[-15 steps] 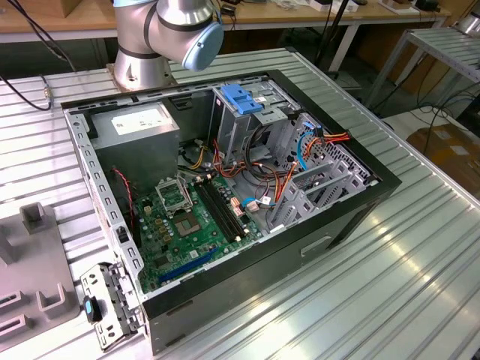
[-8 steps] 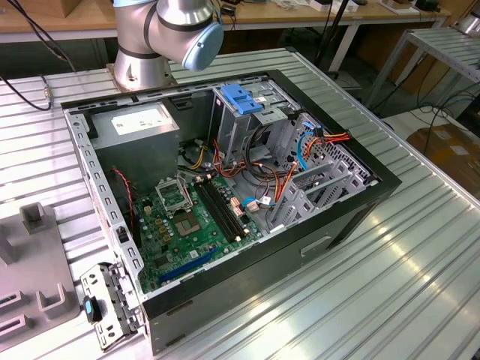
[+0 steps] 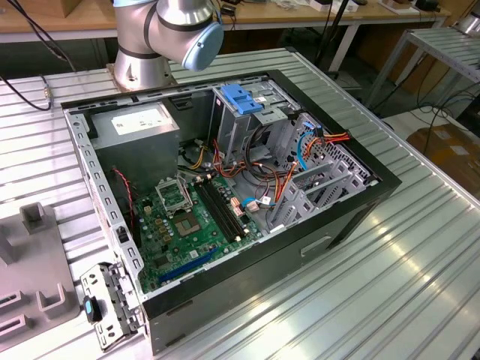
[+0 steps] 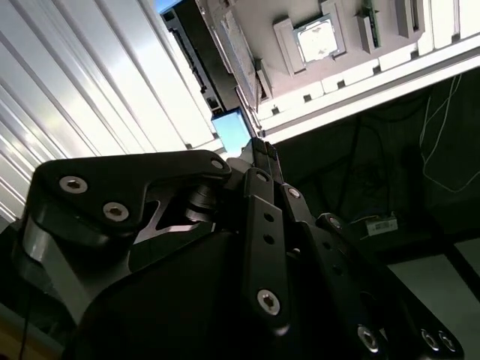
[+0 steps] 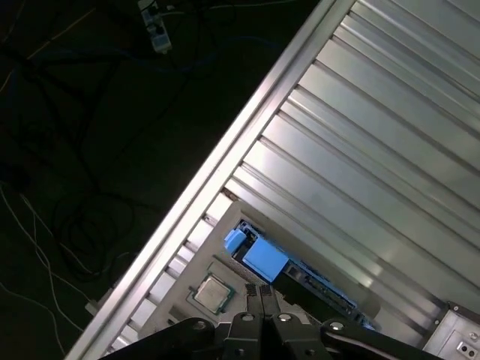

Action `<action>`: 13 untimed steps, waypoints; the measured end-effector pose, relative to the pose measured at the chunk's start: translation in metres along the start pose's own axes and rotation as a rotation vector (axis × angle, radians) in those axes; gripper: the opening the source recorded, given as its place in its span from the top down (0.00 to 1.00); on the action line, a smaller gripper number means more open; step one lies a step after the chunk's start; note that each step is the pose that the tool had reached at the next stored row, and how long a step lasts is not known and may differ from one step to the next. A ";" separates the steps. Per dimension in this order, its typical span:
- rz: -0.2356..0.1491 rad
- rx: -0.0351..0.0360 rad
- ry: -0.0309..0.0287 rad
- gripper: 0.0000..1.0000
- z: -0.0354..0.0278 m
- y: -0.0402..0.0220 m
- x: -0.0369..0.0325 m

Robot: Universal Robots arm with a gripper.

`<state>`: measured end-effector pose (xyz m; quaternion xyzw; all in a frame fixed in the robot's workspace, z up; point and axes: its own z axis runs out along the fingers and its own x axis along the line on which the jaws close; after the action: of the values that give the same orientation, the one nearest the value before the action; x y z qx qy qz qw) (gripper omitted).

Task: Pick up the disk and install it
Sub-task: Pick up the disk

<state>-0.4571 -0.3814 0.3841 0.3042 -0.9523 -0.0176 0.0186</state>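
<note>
shiny ribbed metal table (image 5: 390, 150); glossy plastic-edged disk (image 5: 267, 260).

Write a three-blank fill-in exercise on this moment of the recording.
In the first wrist view the disk shows a ____ end tab. Close beside it a grey tray holds a square ____. In the exterior view the open computer case holds a ____ motherboard.
Missing words: blue; processor; green.

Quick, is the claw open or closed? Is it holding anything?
Claw: closed, with nothing between its fingers. The disk lies just past its tips.
</note>
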 end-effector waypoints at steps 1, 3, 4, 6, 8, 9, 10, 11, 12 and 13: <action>-0.007 0.0001 0.0003 0.89 0.0000 0.0000 0.0000; -0.018 0.0004 0.0009 0.89 0.0000 0.0000 0.0000; -0.024 0.0006 0.0011 0.89 0.0000 0.0000 0.0000; -0.035 0.0009 0.0016 0.89 0.0000 0.0000 0.0000; -0.045 0.0011 0.0020 0.89 0.0000 0.0000 0.0000; -0.051 0.0012 0.0023 0.89 0.0000 0.0000 0.0000; -0.057 0.0014 0.0026 0.89 0.0000 0.0000 0.0000; -0.062 0.0015 0.0028 0.89 0.0000 0.0000 0.0000; -0.073 0.0018 0.0032 0.89 0.0000 0.0000 0.0000; -0.079 0.0019 0.0036 0.89 0.0000 0.0000 0.0000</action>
<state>-0.4571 -0.3814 0.3841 0.3416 -0.9395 -0.0169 0.0193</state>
